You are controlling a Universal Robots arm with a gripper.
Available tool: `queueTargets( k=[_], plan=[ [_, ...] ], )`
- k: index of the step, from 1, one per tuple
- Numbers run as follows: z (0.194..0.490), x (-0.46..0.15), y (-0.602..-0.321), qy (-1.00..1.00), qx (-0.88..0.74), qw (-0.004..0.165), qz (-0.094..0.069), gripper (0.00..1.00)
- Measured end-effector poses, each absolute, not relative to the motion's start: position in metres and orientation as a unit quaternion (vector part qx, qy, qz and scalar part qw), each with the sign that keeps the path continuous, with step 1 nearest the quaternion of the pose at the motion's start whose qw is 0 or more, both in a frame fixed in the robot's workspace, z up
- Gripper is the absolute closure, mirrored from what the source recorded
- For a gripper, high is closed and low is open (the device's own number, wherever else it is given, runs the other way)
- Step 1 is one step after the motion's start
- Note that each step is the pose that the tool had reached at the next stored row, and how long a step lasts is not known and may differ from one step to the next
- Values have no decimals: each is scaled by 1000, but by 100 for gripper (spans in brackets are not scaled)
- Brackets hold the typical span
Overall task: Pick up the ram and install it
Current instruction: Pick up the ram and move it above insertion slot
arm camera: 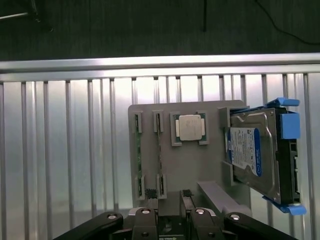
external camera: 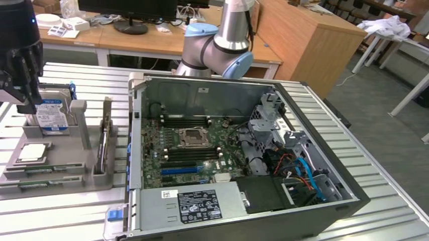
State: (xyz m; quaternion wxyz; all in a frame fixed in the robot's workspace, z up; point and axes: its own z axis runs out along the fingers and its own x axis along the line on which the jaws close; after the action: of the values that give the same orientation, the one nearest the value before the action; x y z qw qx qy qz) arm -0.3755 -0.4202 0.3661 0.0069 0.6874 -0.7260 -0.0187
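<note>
Two ram sticks stand on edge in the slots of a grey holder (arm camera: pixel 200 165), one ram stick (arm camera: pixel 138 160) beside the other (arm camera: pixel 159 150); in the exterior view they show as thin green strips (external camera: pixel 41 171) at the holder's front. My gripper (arm camera: pixel 170 222) hovers above the holder near the sticks' ends, open, with nothing between its black fingers (arm camera: pixel 145 222). In the exterior view the gripper (external camera: pixel 25 103) hangs at the far left over the holder. The motherboard (external camera: pixel 194 150) with its black memory slots (external camera: pixel 188 122) lies in the open computer case (external camera: pixel 241 150).
A blue-labelled hard drive (arm camera: pixel 252 155) stands in the holder next to a square silver processor (arm camera: pixel 190 127). The holder and case rest on a ribbed metal table (external camera: pixel 382 175). The arm's base (external camera: pixel 221 47) rises behind the case. Desks stand beyond.
</note>
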Motion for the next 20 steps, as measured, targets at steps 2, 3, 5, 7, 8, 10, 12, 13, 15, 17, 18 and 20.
queueTargets(
  k=[2, 3, 5, 7, 8, 10, 12, 13, 15, 17, 18, 20],
  plan=[
    [363, -375, -420, -726, 687, 7, -19, 69],
    [362, -375, -420, -726, 687, 7, -19, 69],
    [360, -375, -420, -726, 687, 7, -18, 69],
    [357, -375, -420, -726, 688, 6, -18, 69],
    [356, -375, -420, -726, 688, 6, -18, 69],
    [354, -375, -420, -726, 688, 6, -18, 69],
    [352, -375, -420, -726, 688, 6, -18, 69],
    [351, -375, -420, -726, 688, 6, -18, 69],
    [348, -375, -420, -726, 688, 6, -18, 69],
    [346, -375, -420, -726, 688, 6, -18, 69],
    [345, -375, -420, -726, 688, 6, -18, 69],
    [343, -375, -420, -726, 688, 6, -18, 69]
  ],
)
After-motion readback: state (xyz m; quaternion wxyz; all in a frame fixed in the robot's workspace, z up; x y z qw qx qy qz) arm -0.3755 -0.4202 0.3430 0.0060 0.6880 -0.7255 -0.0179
